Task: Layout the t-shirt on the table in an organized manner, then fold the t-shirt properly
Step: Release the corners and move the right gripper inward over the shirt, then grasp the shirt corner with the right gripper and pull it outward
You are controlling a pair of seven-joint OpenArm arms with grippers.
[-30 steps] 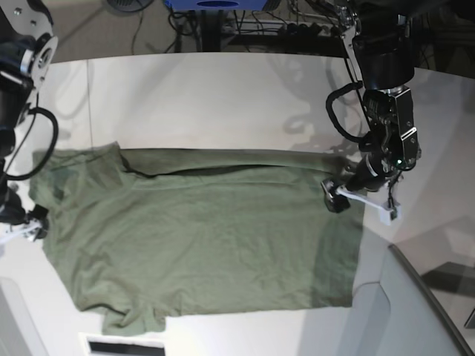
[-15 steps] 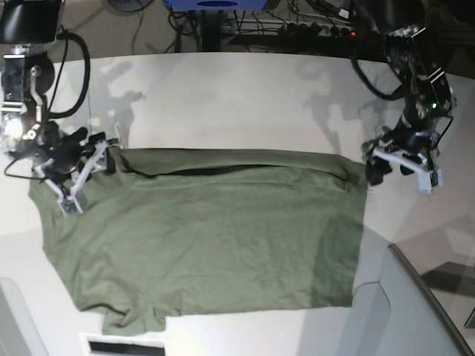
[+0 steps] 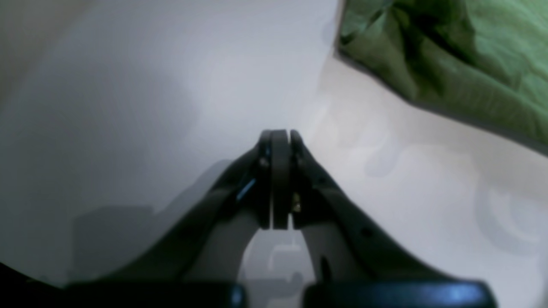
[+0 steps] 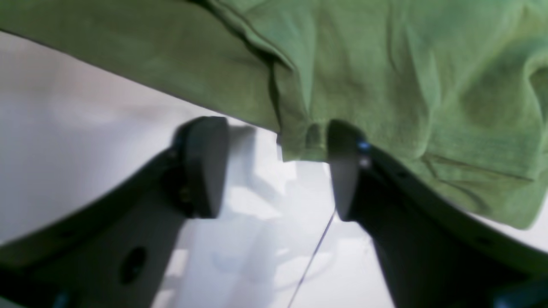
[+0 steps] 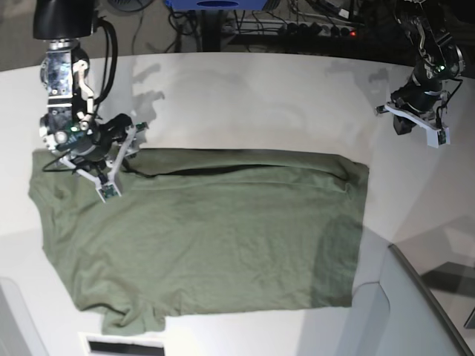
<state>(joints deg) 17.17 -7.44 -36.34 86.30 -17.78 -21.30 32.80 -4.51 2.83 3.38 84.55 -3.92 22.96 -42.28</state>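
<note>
Left tool [image 3: 276,179] pads pressed flat together, nothing between them; in the base view it hangs over bare white surface [image 5: 245,96] at the far right, well apart from the t-shirt's [image 5: 200,237] nearest corner. Its wrist view shows only a bunched olive edge of the shirt at upper right, rest is surface.

Right tool [image 4: 274,167] jaws spread wide, nothing gripped. In the wrist view a folded hem corner of the shirt sits between the two pads, touching or just in front of the right-hand one; cannot tell which. In the base view this tool [image 5: 111,167] sits at the shirt's upper left, by the sleeve and top edge.

T-shirt: plain olive green, no print, soft cotton look. Lies spread mostly flat across the middle of the surface, long side running left-right. Top edge is folded over itself in a narrow band with a dark shadow line under it. One sleeve sticks out at upper left, another flap pokes out at the lower left edge. Light wrinkles across the body, right end fairly square with a darker shaded patch. A grey angled panel [image 5: 415,311] sits at lower right, just beside the shirt's corner.
</note>
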